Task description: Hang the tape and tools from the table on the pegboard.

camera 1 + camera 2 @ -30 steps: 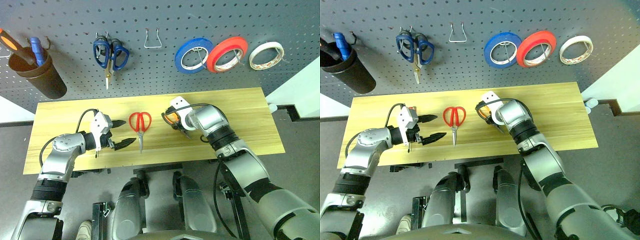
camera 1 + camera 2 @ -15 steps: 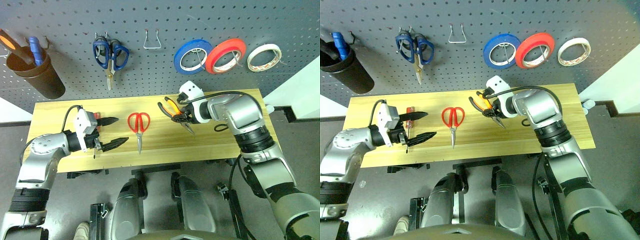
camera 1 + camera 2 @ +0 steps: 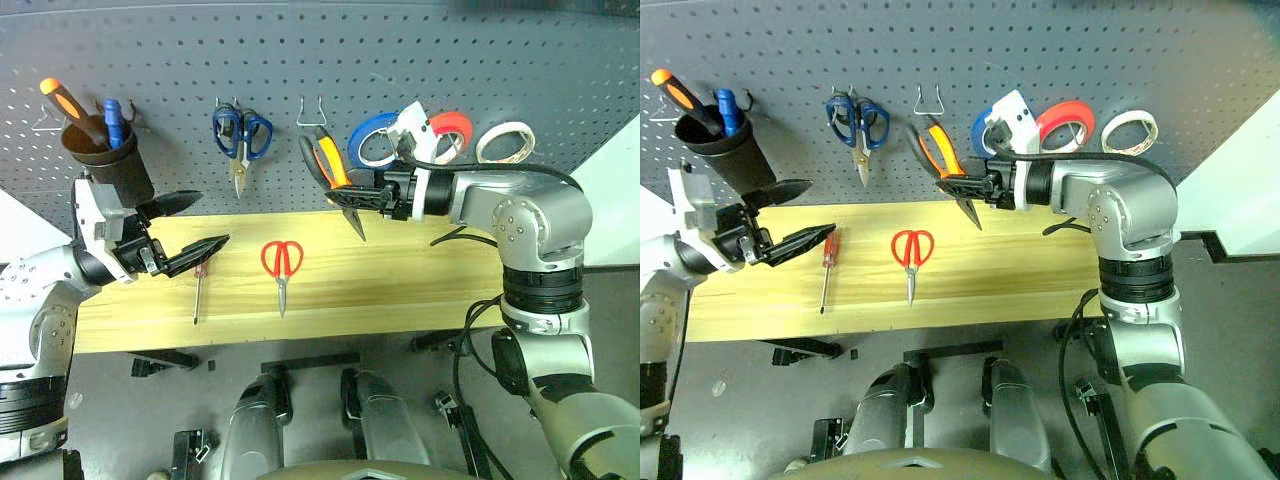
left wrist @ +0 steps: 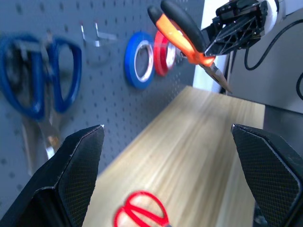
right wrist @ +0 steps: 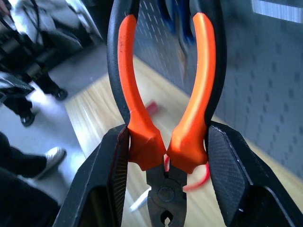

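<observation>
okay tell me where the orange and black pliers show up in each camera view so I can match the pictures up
Left eye view: the pliers are upper centre, held by the right end effector before the pegboard.
Right eye view: upper centre, same grip.
Left wrist view: top right, above the table.
Right wrist view: centre, handles up the middle.
Shared landmark: the red-handled scissors on the table.
</observation>
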Robot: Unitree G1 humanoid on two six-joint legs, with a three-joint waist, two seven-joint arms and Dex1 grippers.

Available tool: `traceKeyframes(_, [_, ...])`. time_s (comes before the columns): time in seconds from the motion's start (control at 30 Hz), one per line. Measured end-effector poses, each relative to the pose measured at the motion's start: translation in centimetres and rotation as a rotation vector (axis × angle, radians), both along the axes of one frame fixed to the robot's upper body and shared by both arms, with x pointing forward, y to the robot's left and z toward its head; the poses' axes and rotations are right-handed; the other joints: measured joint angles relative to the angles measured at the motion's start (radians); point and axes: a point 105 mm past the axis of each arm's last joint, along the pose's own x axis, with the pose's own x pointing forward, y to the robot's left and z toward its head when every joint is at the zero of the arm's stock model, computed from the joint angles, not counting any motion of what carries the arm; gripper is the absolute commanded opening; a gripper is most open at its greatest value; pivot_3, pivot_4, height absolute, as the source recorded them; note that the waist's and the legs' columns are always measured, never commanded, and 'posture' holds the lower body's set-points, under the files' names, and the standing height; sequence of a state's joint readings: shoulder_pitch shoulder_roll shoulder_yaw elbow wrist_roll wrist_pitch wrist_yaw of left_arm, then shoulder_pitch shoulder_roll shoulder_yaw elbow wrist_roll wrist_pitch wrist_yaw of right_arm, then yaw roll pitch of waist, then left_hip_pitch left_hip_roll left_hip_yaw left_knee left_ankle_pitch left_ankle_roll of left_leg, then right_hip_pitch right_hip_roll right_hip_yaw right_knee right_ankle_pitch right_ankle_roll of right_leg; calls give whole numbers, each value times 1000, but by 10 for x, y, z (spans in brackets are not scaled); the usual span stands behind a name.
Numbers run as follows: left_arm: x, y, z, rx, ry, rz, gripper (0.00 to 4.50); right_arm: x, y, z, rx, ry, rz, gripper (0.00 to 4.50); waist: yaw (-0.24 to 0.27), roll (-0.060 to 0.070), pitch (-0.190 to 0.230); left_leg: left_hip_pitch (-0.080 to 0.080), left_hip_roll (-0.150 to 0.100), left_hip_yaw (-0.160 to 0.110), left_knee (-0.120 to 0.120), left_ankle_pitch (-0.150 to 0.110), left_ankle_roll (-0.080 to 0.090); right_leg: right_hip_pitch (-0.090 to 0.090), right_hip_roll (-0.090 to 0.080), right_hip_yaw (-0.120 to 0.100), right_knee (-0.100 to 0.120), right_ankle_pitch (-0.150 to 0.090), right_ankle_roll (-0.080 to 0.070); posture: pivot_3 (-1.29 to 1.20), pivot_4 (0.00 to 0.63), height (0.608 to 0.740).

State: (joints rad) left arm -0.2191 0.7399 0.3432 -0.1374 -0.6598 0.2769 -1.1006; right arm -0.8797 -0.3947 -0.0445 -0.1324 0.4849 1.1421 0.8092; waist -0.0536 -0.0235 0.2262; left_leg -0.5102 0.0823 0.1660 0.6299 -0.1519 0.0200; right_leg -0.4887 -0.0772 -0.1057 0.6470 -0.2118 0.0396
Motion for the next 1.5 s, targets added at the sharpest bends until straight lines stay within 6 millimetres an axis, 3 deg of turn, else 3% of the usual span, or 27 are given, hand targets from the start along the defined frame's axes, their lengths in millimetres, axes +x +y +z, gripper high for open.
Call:
traceKeyframes(0.17, [4,3,8,-7,-30,12,4492,11,16,35,99,-125,-61,2046,8,1,-24,1,2,0,0,2,-3,1,4,0,0,1,-2,8,61,730])
traceKeyframes(0.27, [8,7,10,-21,-29,35,4492,25,24,43,141,-153,-136,2046,10,1,-35,5,3,-1,0,4,-6,4,5,0,0,1,-2,10,57,730])
traceKeyframes(0.5, [13,12,11,-36,-29,72,4492,57,44,43,189,-187,-287,2046,10,1,-41,13,3,-1,-2,3,-6,13,5,-1,0,1,-2,30,53,730])
traceKeyframes(0.77, [18,14,9,-57,-33,95,4492,84,45,53,201,-297,-442,2046,12,-1,-51,14,2,-1,-1,4,-7,13,5,-1,1,1,-2,63,52,730])
traceKeyframes(1.13, [20,12,12,-78,-45,92,4492,95,61,56,232,-348,-484,2046,14,0,-59,15,3,-1,0,5,-8,14,5,0,2,1,-2,74,59,730])
traceKeyframes(1.5, [19,12,11,-75,-41,95,4492,104,58,52,145,-477,-547,2046,28,0,-61,15,2,-1,1,5,-8,15,5,0,3,1,-2,73,64,730])
